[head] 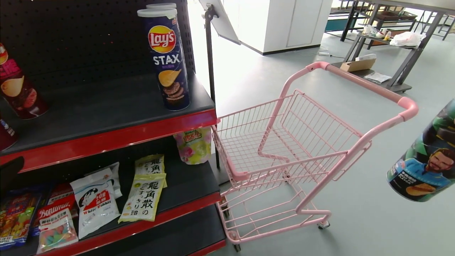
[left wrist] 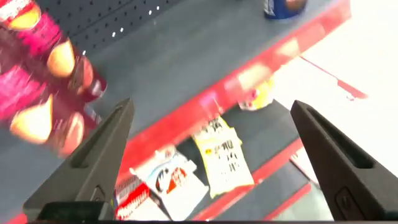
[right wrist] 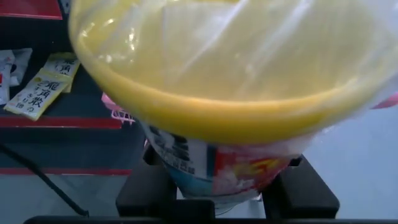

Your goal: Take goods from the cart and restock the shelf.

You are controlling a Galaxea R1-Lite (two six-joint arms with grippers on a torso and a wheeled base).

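A green and blue chip canister [head: 426,160] hangs tilted in the air to the right of the pink cart [head: 366,83]. In the right wrist view its yellow-lidded top [right wrist: 230,62] is close to the camera, and my right gripper [right wrist: 224,186] is shut on its body. My left gripper [left wrist: 211,106] is open in front of the upper shelf board [left wrist: 180,62], with nothing between its fingers [left wrist: 99,155]. Red chip canisters [left wrist: 43,74] stand close beside it at the left of that shelf [head: 106,103].
A tall blue canister [head: 169,60] stands at the upper shelf's right end, with another behind it. Red canisters [head: 17,89] stand at its left. Several candy bags [head: 144,195] lie on the lower shelf. A black pole [head: 210,71] rises between shelf and cart.
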